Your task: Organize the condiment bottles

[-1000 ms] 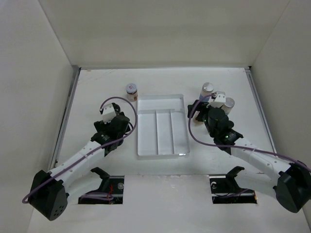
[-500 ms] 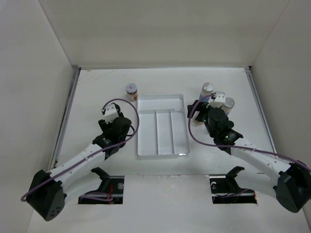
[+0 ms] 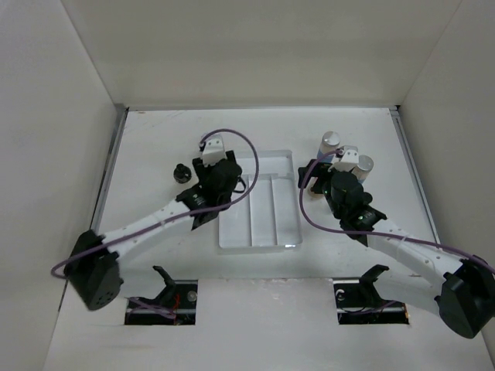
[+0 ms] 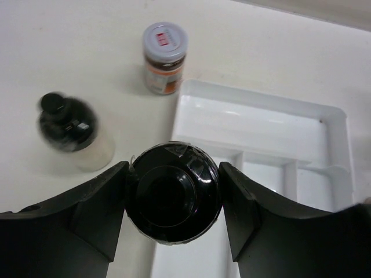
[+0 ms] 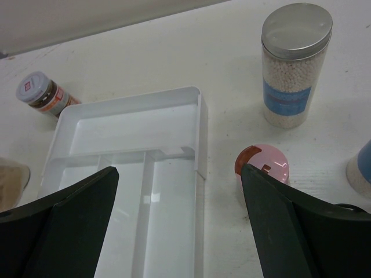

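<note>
1. Grips a black-capped bottle (image 4: 174,202) between the fingers of the left gripper (image 4: 174,176), above the divided tray's (image 4: 261,121) left rim.
2. Stretches the left arm (image 3: 147,228) toward the tray's far-left corner.
3. Stands apart from a second black-capped bottle (image 4: 66,124) and a white-lidded jar (image 4: 165,55).
4. Holds the right gripper (image 5: 179,174) spread, pink-capped bottle (image 5: 262,168) just beside one finger.

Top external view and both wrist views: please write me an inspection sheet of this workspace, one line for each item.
Surface: white table, no spill seen.
Job's things: black-capped bottle in left gripper; second black-capped bottle, white-lidded jar, pink-capped bottle, silver-capped bottle stand on table, outside tray.
Clutter: nothing seen.
Grippers: left shut on bottle; right gripper open.
Cables: purple cables loop over both arms.
Surroundings: white walls.
</note>
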